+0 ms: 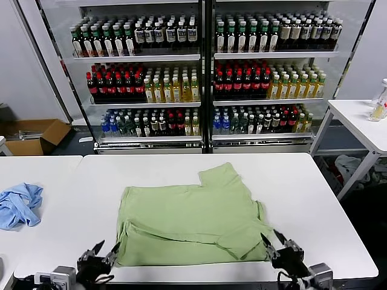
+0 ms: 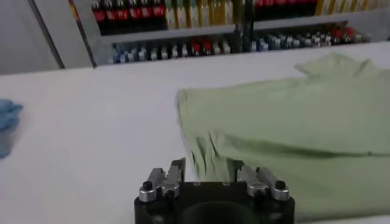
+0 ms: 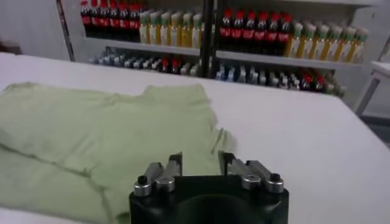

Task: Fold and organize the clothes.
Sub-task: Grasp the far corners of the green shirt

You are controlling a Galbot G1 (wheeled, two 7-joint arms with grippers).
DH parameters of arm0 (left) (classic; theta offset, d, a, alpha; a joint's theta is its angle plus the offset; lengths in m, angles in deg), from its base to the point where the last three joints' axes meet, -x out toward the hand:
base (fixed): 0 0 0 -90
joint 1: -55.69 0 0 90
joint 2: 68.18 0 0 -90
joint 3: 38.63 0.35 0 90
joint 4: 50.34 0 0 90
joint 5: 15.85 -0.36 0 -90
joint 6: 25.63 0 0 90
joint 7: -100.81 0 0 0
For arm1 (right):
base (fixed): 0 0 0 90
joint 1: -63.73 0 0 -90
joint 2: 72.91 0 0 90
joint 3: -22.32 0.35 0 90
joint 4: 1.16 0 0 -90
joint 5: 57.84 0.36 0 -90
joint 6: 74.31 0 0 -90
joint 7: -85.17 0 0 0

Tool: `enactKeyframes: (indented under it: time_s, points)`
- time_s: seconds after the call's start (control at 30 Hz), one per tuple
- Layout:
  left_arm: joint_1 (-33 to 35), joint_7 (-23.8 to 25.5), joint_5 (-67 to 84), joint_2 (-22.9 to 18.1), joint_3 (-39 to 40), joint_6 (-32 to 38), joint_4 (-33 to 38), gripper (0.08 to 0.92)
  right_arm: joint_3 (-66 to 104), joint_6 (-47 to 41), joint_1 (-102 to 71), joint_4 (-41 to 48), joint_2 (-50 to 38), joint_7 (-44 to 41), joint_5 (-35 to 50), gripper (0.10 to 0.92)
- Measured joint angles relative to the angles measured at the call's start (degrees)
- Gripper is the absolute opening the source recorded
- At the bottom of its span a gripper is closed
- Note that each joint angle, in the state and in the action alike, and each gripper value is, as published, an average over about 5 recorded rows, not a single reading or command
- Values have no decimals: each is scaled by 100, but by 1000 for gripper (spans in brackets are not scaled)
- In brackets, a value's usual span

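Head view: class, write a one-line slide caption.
Both open grippers, left gripper and right gripper, hover at the near edge of the partly folded green shirt.

The shirt (image 1: 188, 222) lies spread on the counter (image 1: 302, 199), near its front edge and about midway across, with one sleeve (image 1: 219, 175) reaching toward the back. Well apart to the left, a smaller cloth (image 1: 19, 204) sits bunched near the counter's left end. The left pincer (image 1: 104, 254) hangs at the front edge just beside the shirt's front left corner; the right pincer (image 1: 271, 238) hangs over the shirt's front right corner. Behind the counter stand shelves of bottles (image 1: 199, 72). A cardboard box (image 1: 33, 136) rests on the floor at back left, and a second table (image 1: 363, 121) stands at right
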Motion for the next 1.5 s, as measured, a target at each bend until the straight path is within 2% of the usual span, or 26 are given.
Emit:
enactKeyframes:
  time_s: [0.17, 0.33, 0.67, 0.9, 1.2, 1.5]
  points:
    - [-562, 32, 216, 156, 99, 28, -220, 726, -587, -227, 1304, 705, 155, 179, 171, 779]
    - [-1367, 194, 419, 245, 320, 120, -757, 816, -1249, -376, 2648, 1621, 407, 326, 284, 821]
    - [-3183, 392, 725, 478, 1034, 160, -2401, 823, -2193, -469, 4814, 3717, 1171, 431, 323, 823]
    - [-4103, 591, 754, 494, 1516, 95, -3417, 823, -2424, -418, 5691, 5061, 1707, 312, 121, 823]
    - [-4845, 877, 652, 498, 1980, 32, -4388, 823, -2560, -207, 6198, 6319, 2221, 90, -201, 823]
    - [-5127, 1110, 604, 511, 2135, 72, -4982, 823, -2617, 17, 6442, 6918, 2530, -55, -359, 823]
